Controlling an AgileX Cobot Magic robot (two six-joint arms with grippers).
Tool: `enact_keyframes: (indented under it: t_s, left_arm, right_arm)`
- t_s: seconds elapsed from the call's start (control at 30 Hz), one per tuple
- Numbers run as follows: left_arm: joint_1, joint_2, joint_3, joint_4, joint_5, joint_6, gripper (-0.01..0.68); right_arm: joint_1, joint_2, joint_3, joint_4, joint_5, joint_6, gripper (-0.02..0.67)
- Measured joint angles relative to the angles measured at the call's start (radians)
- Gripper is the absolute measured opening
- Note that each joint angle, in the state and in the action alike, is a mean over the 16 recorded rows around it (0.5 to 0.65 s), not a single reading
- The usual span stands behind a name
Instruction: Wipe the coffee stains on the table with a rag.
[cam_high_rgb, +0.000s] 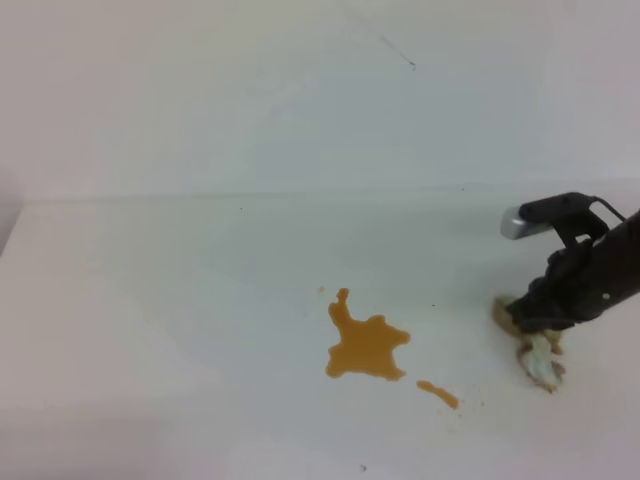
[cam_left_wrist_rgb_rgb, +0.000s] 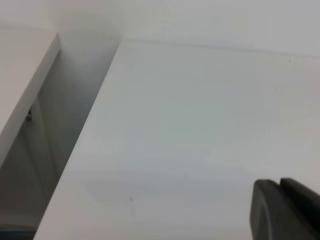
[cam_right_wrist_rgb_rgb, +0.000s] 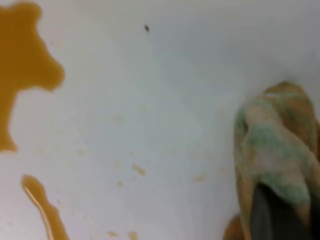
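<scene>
The coffee stains (cam_high_rgb: 366, 346) are an orange-brown lobed splotch on the white table (cam_high_rgb: 180, 300), with a small streak (cam_high_rgb: 438, 393) to their lower right. In the right wrist view the coffee stains (cam_right_wrist_rgb_rgb: 22, 60) fill the upper left and the streak (cam_right_wrist_rgb_rgb: 42, 207) runs along the bottom left. To the right of the splotch lies the rag (cam_high_rgb: 541, 362), a pale-green bundle with brown blotches. My right gripper (cam_high_rgb: 530, 325) comes down on it from the right. The rag (cam_right_wrist_rgb_rgb: 272, 145) bunches up around a dark finger (cam_right_wrist_rgb_rgb: 270, 215), so the jaws look shut on it. Only a dark fingertip (cam_left_wrist_rgb_rgb: 285, 212) of my left gripper shows.
Small tan droplets (cam_right_wrist_rgb_rgb: 139, 170) dot the table between the streak and the rag. The table's left edge (cam_left_wrist_rgb_rgb: 80, 145) drops into a gap beside a white panel (cam_left_wrist_rgb_rgb: 25, 85). A white wall (cam_high_rgb: 300, 90) rises behind the table.
</scene>
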Motion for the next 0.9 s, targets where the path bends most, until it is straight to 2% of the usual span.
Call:
enact_keyframes:
  t_s: [0.13, 0.37, 0.67, 0.9]
  left_arm:
    - [0.000, 0.000, 0.000, 0.000, 0.000, 0.000, -0.002]
    - [0.000, 0.000, 0.000, 0.000, 0.000, 0.000, -0.002]
    - [0.000, 0.000, 0.000, 0.000, 0.000, 0.000, -0.002]
    - [0.000, 0.000, 0.000, 0.000, 0.000, 0.000, -0.002]
  right_arm:
    - [0.029, 0.001, -0.066, 0.004, 0.031, -0.006, 0.028]
    - [0.107, 0.003, -0.173, 0.010, 0.035, -0.025, 0.025]
    - [0.208, 0.040, -0.243, 0.012, -0.057, -0.119, 0.025]
    - [0.251, 0.133, -0.340, 0.008, -0.047, -0.191, 0.024]
